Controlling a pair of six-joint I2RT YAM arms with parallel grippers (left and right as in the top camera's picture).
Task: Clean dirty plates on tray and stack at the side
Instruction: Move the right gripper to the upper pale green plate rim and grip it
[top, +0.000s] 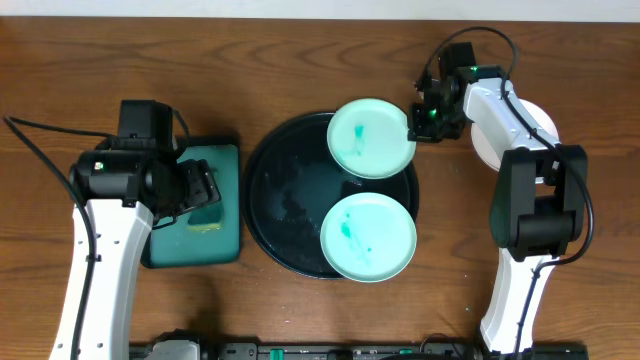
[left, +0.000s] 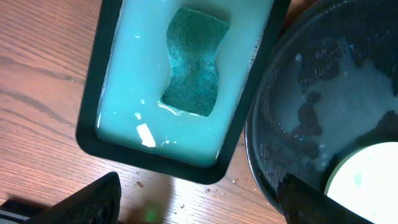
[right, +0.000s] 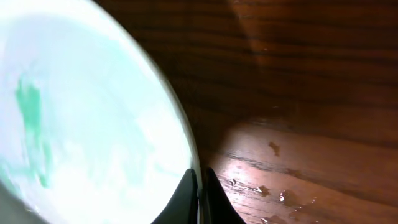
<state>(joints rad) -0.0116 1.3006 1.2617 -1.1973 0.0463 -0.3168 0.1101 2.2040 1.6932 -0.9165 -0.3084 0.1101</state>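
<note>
Two slim fingers of the right pincer (right: 199, 188) are clenched on the thin rim of the upper plate (top: 368, 138), a pale mint one with teal smears on its face. That plate sits at the far right of the black tray (top: 272, 200), its edge hanging out past the tray's rim over the bench (top: 300, 60). I cannot tell whether it is lifted or resting.

My guess is that this plate is being taken up for wiping, since the smears show it is not clean yet. The next move calls for a steady hold, because the grip is only on the edge and the wood beside it shows wet drops.

Just below it on the tray lies the lower plate (top: 367, 237), also mint and smeared, close enough to be knocked if the first one swings. A white plate (top: 482, 151) seems to lie at the right, mostly hidden under the arm.

Across the bench, the left pincer (left: 202, 202) hangs released and empty above the green tray (left: 93, 118), where a sponge (left: 193, 62) soaks in milky water.
</note>
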